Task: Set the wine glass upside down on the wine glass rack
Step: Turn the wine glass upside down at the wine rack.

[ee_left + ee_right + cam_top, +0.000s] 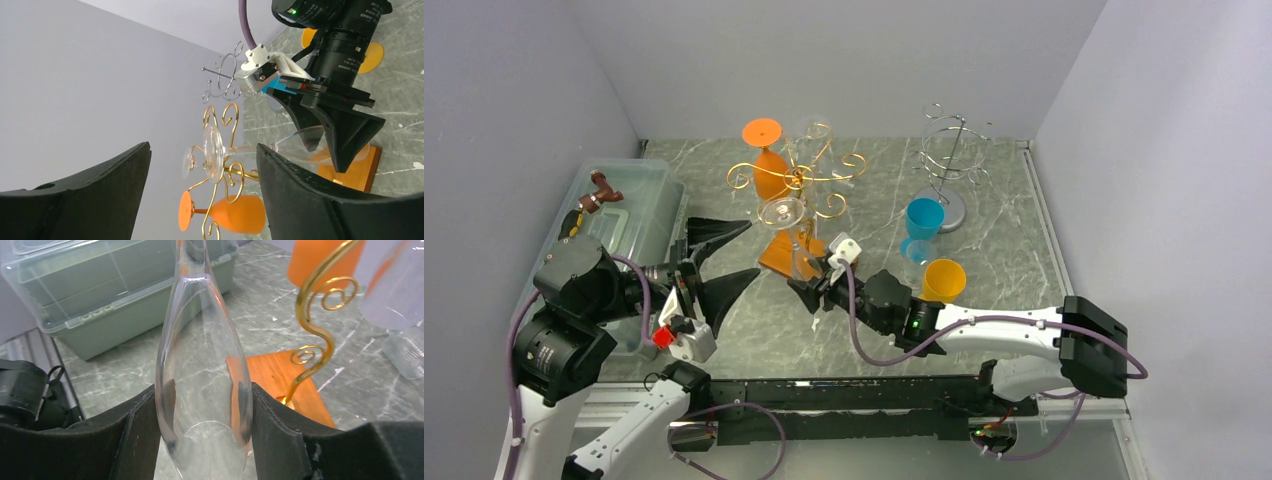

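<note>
Because the right pincer [202, 395] grips it by the bowl, the clear wine glass [200, 355] stands inverted. Its long axis runs close to vertical, with the foot [782, 212] uppermost and the rim pointing down at the bench [994, 250]. The two black fingers [130, 440] press on opposite sides of the bowl, so this pincer is closed on the glass at a middling width. The stem rises above and just beyond the fingertips.

The foot sits level with the curled arms of the gold rack [809, 180], just beside them. Whether it hangs on an arm cannot be told. The rack's wooden base [270, 375] lies below and just past the right pincer's tips. An orange glass [769, 172] hangs upside down on the rack's far side.

The right arm stretches low across the bench from its mount, forearm nearly level, wrist pointed leftward at the rack's foot. A blue cup [923, 220] and an orange cup [944, 280] stand behind its wrist, and a silver rack [952, 150] is farther off on that side.

The left arm is folded high at the elbow, its wrist rolled onto its side and aimed at the rack. The left pincer [752, 250] gapes wide and holds nothing, with the glass just ahead of its tips and clear of both fingers. A clear plastic bin [639, 200] sits behind it.
</note>
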### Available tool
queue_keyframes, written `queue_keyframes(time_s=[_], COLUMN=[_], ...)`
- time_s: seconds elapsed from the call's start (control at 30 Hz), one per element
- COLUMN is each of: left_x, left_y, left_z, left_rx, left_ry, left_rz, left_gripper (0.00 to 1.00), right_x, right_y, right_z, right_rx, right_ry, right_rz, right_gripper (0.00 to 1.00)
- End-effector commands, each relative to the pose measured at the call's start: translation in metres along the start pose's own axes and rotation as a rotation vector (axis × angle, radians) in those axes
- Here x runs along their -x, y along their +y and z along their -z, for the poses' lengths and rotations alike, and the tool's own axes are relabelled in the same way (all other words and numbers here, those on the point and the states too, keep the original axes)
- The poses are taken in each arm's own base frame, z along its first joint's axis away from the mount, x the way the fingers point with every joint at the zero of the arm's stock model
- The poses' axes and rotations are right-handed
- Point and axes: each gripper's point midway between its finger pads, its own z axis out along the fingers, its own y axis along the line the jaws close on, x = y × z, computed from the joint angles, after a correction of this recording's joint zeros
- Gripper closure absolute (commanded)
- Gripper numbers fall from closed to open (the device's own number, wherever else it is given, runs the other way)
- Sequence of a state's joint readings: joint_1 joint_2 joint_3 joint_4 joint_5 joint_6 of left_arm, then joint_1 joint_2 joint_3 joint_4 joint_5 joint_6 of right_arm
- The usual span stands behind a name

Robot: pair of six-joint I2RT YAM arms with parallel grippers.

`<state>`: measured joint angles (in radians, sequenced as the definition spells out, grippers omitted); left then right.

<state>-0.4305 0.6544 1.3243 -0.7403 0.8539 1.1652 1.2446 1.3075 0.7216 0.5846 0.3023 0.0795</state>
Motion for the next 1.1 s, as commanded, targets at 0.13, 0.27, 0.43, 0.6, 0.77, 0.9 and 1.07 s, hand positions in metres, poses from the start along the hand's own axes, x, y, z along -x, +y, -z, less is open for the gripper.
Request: queue_keyframes(time_s=[0.13,0.27,0.43,0.6,0.77,0.9,1.07], left_x=[0.0,-0.004,-0.009,-0.012,-0.012,-0.012,-0.015], left_y=[0.008,0.007,0.009,0.008,0.005,0.004,-0.002], left_z=[0.0,0.003,0.005,0.007,0.007,0.008,0.009], left_rx=[0.012,0.014,0.026,0.024,0.02,0.017,0.004], left_ry=[0.01,0.038,0.071,0.087,0.088,0.091,0.103], left_rz=[-0.025,-0.039,-0.027,-0.04,-0.047,-0.042,-0.041], left_gripper=[0.12,0.11,0.1,0.09,0.09,0.09,0.09], right_x=[0.041,0.035,0.029,0.025,0.023,0.022,0.018], right_y=[-0.024,-0.031,-0.039,-0.039,-0.036,-0.035,-0.034], right_z=[0.001,-0.006,-0.016,-0.028,-0.037,-0.042,-0.046], right_rx=[-0.034,-0.031,-0.027,-0.009,0.01,0.015,0.016], right_ry=[-0.129,-0.111,-0.093,-0.074,-0.071,-0.07,-0.063], right_rz=[-0.082,-0.082,-0.088,-0.093,-0.103,-0.105,-0.12], right_gripper=[0.74,0.73,0.73,0.73,0.73,0.73,0.74])
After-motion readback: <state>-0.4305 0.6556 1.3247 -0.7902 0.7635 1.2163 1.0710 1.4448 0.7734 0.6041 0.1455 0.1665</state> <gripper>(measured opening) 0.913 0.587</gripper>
